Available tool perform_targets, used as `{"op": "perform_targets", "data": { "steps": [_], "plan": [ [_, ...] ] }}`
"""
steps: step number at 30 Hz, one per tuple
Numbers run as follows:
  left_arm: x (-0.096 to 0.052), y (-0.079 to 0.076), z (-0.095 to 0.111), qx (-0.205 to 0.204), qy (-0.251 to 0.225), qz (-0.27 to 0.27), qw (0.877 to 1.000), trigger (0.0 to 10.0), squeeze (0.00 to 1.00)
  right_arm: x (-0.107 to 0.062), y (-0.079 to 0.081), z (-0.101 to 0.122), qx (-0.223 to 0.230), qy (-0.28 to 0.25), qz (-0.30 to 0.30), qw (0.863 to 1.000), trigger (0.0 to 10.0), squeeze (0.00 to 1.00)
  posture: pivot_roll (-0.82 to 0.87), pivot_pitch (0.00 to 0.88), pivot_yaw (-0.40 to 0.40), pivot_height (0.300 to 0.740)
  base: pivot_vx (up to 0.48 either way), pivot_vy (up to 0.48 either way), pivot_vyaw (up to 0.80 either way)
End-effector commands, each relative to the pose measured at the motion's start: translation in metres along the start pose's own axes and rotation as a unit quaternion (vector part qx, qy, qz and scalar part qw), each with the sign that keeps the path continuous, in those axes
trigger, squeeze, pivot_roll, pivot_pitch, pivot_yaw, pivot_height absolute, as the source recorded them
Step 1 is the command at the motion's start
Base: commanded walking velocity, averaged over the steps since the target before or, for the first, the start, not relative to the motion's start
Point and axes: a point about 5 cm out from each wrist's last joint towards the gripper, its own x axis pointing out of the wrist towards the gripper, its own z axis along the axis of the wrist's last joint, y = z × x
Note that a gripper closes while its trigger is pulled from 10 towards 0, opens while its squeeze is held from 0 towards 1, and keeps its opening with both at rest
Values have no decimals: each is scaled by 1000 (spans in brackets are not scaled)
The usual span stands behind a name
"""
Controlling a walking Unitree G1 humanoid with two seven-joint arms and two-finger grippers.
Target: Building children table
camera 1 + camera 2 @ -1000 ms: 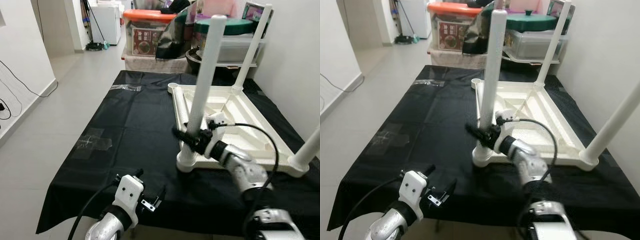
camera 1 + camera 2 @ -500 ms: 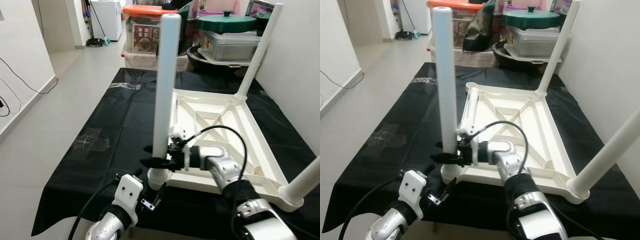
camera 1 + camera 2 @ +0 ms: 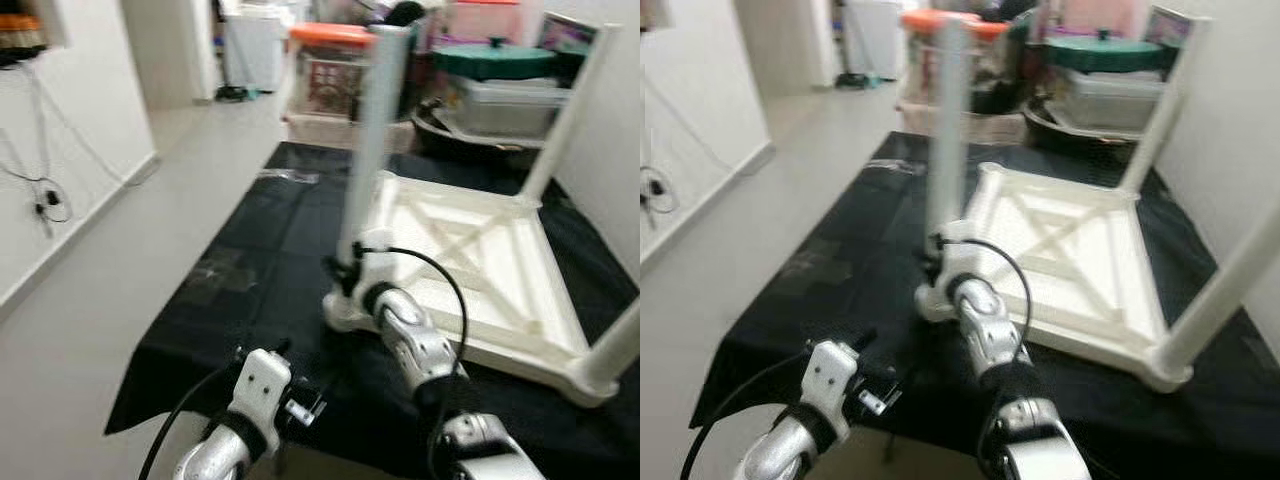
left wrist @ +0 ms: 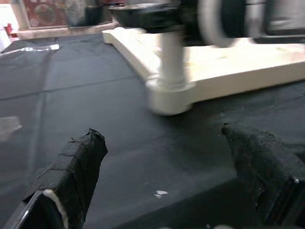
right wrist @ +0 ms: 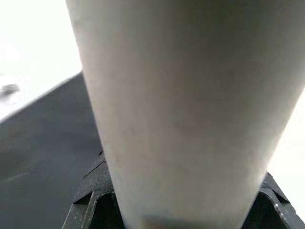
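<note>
The right gripper (image 3: 347,275) is clamped on the white table leg (image 3: 368,150), the leg upright between its fingers, seated in the upturned table frame (image 3: 470,250) on black cloth (image 3: 250,290). The left gripper (image 4: 167,157) hangs wide open, holding nothing. No writing is legible.
</note>
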Motion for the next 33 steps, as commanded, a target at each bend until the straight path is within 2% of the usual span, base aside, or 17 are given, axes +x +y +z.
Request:
{"op": "perform_targets", "data": {
  "steps": [1,3,6,7,8,9,14,15,17,18,20,21,23,26,27,30,33],
  "plan": [
    [1,-1,-1,-6,2,-4,1000,10000,0,-9,-19,0,14,-11,-90,996,0,0,107,0,-68,740,0,0,0],
    [1,-1,-1,-6,3,-3,1000,10000,0,-27,-17,-5,40,-24,-165,985,0,0,107,0,-68,740,0,0,0],
    [1,-1,-1,-7,3,-3,1000,10000,0,-30,-11,-8,52,-24,-168,984,0,0,110,0,-71,740,0,0,0],
    [1,-2,-1,-7,3,-2,1000,10000,0,-30,-4,-10,52,-25,-147,987,9569,0,110,0,-73,740,0,0,0],
    [1,-2,-1,-7,3,-2,1000,10000,0,-30,3,-12,52,-22,-130,990,10000,0,110,0,-74,740,0,0,0],
    [1,-2,-1,-7,3,-2,1000,10000,0,-29,9,-14,58,-22,-103,993,10000,1000,110,0,-74,740,0,0,0],
    [1,-2,-1,-7,2,-2,1000,10000,0,-26,15,-13,62,-38,-60,996,10000,1000,111,0,-79,740,0,0,0],
    [1,-2,-1,-7,2,-2,1000,10000,0,-23,13,-9,64,-50,-50,995,10000,0,111,0,-79,740,0,0,0],
    [2,-2,-1,-7,2,-2,1000,10000,0,-19,12,-3,74,-68,-25,995,10000,0,111,0,-79,740,0,0,0],
    [2,-2,-2,-7,2,-2,1000,10000,0,-16,9,7,72,-95,18,993,10000,0,107,0,-72,740,0,0,0],
    [2,-2,-3,-8,2,-2,1000,10000,0,-11,6,15,84,-106,106,985,10000,0,109,0,-74,740,0,0,0],
    [2,-2,-3,-8,2,-2,1000,10000,0,-11,6,15,84,-106,106,985,10000,0,109,0,-74,740,0,0,0],
    [3,-2,-3,-8,3,-3,1000,10000,0,-13,4,18,74,-90,216,969,10000,0,107,0,-74,740,0,0,0],
    [3,-2,-3,-8,2,-3,1000,10000,0,-15,3,19,65,-81,254,961,10000,0,107,0,-74,740,0,0,0],
    [3,-2,-4,-9,4,-4,1000,10000,0,-15,3,18,55,-45,323,944,10000,0,102,0,-70,740,0,0,0],
    [4,-2,-4,-9,4,-4,1000,10000,0,-15,3,18,53,-34,342,938,10000,0,102,0,-70,740,0,0,0],
    [4,-2,-6,-9,6,-4,1000,10000,0,-27,14,14,4,15,514,857,10000,0,114,0,-78,740,0,0,0]
  ]
}}
